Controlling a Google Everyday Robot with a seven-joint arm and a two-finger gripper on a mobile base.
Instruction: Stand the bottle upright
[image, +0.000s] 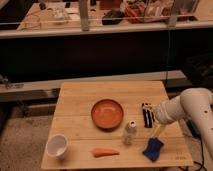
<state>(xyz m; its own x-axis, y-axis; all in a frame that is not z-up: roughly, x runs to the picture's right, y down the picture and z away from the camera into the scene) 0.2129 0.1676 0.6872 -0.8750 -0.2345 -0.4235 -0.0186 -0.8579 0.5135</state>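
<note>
One upright bottle (130, 133), bowl (107, 113) and carrot (105, 152) near, claw (147, 116) beside it, seemingly open, empty

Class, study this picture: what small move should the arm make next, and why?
Probably draw the gripper away to the right, clear of the bottle. The bottle already stands upright on the table, and the open gripper is empty, beside it without touching.
</note>
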